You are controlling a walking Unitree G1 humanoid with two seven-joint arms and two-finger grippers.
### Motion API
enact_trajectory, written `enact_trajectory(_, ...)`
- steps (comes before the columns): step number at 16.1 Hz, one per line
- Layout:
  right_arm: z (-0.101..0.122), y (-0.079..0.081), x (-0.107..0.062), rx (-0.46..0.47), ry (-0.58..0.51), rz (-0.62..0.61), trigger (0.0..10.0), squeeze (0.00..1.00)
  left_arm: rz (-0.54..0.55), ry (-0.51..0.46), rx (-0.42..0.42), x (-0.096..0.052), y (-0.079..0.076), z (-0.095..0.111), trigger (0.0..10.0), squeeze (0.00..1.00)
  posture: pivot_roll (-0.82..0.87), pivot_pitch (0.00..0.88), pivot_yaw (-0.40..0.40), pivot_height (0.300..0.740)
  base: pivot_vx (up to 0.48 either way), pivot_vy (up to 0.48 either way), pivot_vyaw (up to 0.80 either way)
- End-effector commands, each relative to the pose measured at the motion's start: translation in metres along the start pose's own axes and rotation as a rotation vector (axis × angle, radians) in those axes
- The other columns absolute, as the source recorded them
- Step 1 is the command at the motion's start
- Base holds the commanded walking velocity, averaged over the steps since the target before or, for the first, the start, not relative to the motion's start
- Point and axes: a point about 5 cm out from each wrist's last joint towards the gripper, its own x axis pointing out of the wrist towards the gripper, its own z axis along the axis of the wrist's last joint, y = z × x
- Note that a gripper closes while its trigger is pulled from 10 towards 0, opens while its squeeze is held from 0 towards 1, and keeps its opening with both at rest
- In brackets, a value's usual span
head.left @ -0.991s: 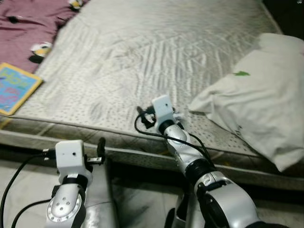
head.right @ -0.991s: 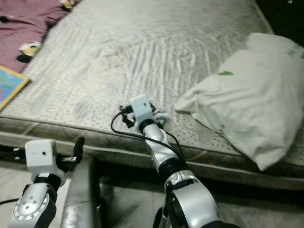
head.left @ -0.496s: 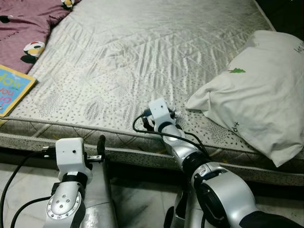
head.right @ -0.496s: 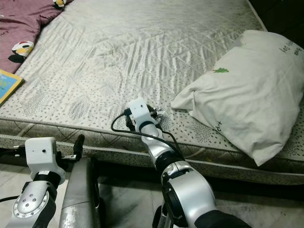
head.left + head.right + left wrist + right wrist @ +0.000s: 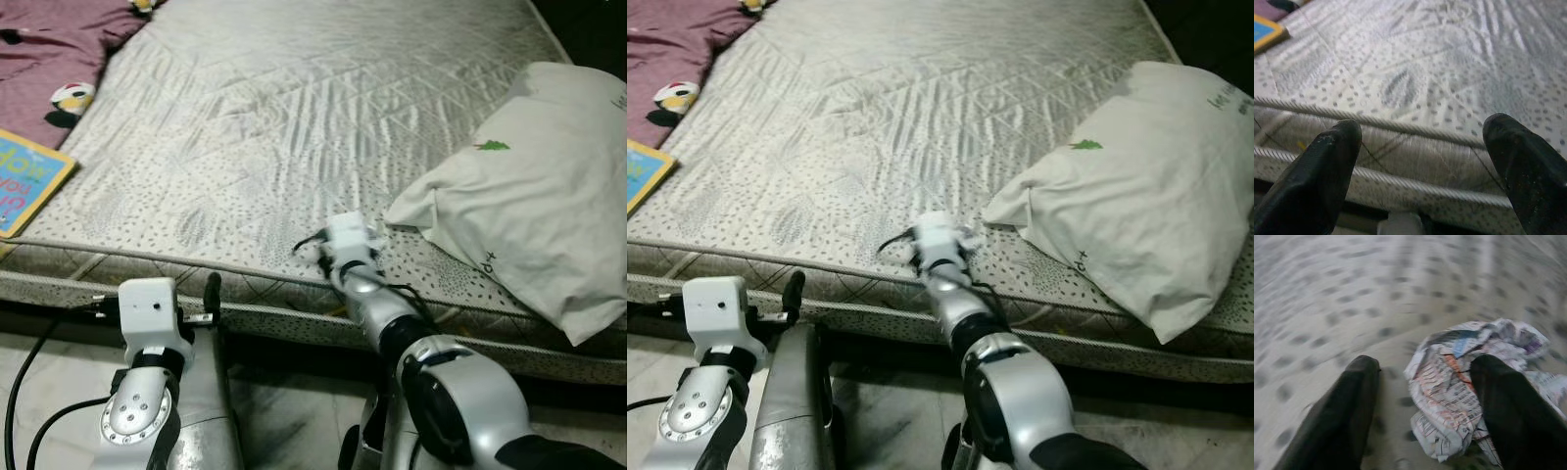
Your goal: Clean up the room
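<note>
A crumpled ball of newspaper (image 5: pixel 1469 382) lies on the grey dotted mattress (image 5: pixel 294 108), near its front edge. My right gripper (image 5: pixel 1425 367) is down on the mattress and open. The ball lies partly between its two black fingers (image 5: pixel 1337 416), against one of them. In the eye views my right wrist (image 5: pixel 348 240) rests on the mattress just left of the pillow's corner and covers the ball. My left gripper (image 5: pixel 1422 137) is open with nothing in it, held low in front of the mattress's piped edge (image 5: pixel 1400 127).
A large white pillow (image 5: pixel 529 186) lies on the mattress at the right. A colourful book (image 5: pixel 29 181) sits at the left edge, with a maroon panda-print cloth (image 5: pixel 59 39) behind it. Pale floor (image 5: pixel 284 421) runs below the bed.
My right wrist has slid a little to the right along the mattress edge and turned. The left arm has stayed where it was. The camera has shifted slightly.
</note>
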Motion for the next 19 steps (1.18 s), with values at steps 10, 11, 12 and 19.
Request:
enact_trajectory(10, -0.001, -0.044, 0.003, 0.123, -0.022, -0.128, 0.0, 0.0, -0.022, -0.026, -0.012, 0.018, -0.008, 0.001, 10.0, 0.0, 0.18, 0.075, -0.122, 0.508, 0.0, 0.0, 0.0)
enact_trajectory(11, 0.003, -0.042, 0.004, 0.114, -0.039, -0.115, 0.0, 0.0, -0.021, -0.03, -0.013, 0.018, -0.009, 0.001, 10.0, 0.0, 0.18, 0.07, -0.124, 0.508, 0.0, 0.0, 0.0)
enact_trajectory(12, 0.006, -0.041, 0.004, 0.093, -0.048, -0.106, 0.0, 0.0, -0.021, -0.032, -0.011, 0.018, -0.009, 0.001, 10.0, 0.0, 0.18, 0.066, -0.125, 0.508, 0.0, 0.0, 0.0)
enact_trajectory(19, 0.004, -0.064, 0.004, 0.079, -0.051, -0.114, 0.0, 0.0, -0.024, -0.082, 0.011, 0.041, -0.003, 0.007, 10.0, 0.0, 0.13, 0.009, -0.108, 0.508, 0.0, 0.0, 0.0)
